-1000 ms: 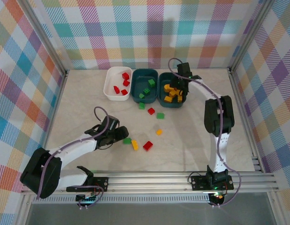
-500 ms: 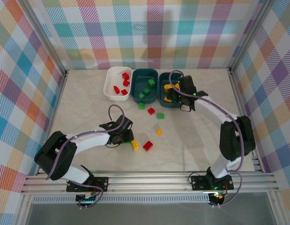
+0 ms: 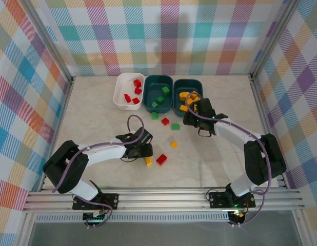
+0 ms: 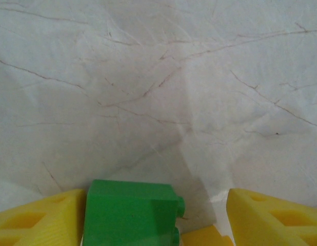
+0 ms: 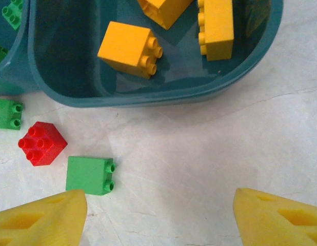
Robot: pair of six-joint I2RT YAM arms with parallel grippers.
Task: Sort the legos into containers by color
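The white bin [image 3: 119,92] holds red legos. The middle teal bin [image 3: 151,85] holds green ones, and the right teal bin [image 3: 199,84] holds yellow ones [image 5: 130,49]. Loose legos lie in front: a green [image 3: 155,116], a red [image 3: 165,121], a green [image 3: 175,126], an orange-yellow [image 3: 173,144], a yellow [image 3: 148,162] and a red [image 3: 161,159]. My left gripper [image 3: 143,152] [image 4: 154,218] stands open low over the table. A green brick [image 4: 130,212] sits between its fingers against the left one, with a gap to the right one. My right gripper [image 3: 191,119] [image 5: 158,205] hangs open and empty just in front of the yellow bin.
In the right wrist view a green brick [image 5: 90,175] lies by the left finger [image 5: 45,218], with a red brick [image 5: 42,143] and another green one [image 5: 7,114] beyond it. Aluminium frame rails [image 3: 163,197] and plaid walls enclose the marble table [image 3: 97,113].
The left gripper slid right along the table onto the green brick beside the yellow one. The right gripper drew back from over the yellow bin to the table in front of it.
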